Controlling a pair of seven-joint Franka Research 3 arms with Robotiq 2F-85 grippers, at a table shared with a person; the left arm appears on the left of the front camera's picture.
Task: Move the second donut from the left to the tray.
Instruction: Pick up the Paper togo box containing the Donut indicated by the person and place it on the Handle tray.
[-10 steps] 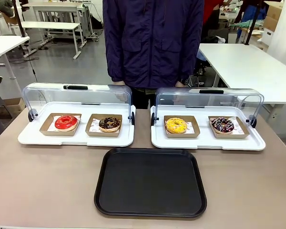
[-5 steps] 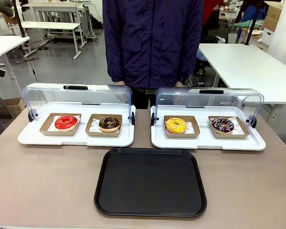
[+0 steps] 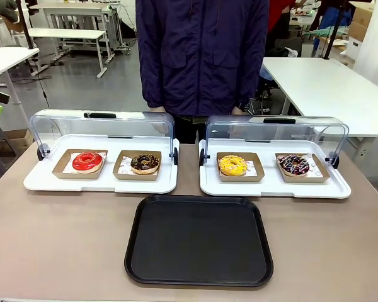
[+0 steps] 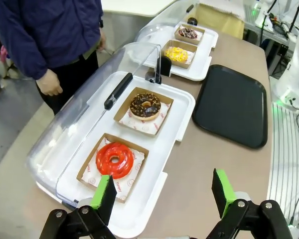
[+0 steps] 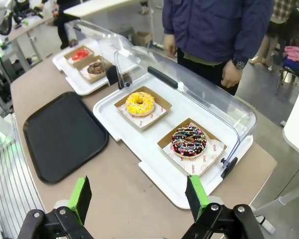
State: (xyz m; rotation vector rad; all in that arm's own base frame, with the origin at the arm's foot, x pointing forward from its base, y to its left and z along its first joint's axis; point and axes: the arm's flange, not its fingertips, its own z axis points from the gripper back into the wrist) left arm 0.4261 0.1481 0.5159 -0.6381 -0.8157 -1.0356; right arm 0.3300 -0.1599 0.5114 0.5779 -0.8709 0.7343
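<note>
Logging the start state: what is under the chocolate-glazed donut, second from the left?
The donut sits on white paper in a shallow brown cardboard holder, which rests on a white tray. What lies directly beneath the donut is covered.

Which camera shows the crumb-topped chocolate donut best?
The left wrist view: the chocolate donut lies near, seen from above. The front view shows it smaller, at a lower angle; the right wrist view, tiny and far off.

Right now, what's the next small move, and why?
Probably move the left gripper forward and down toward the chocolate crumb donut. Its jaws stand open with nothing in them, the donut lies uncovered in its cardboard holder beyond the red donut, and the black tray holds nothing yet.
</note>
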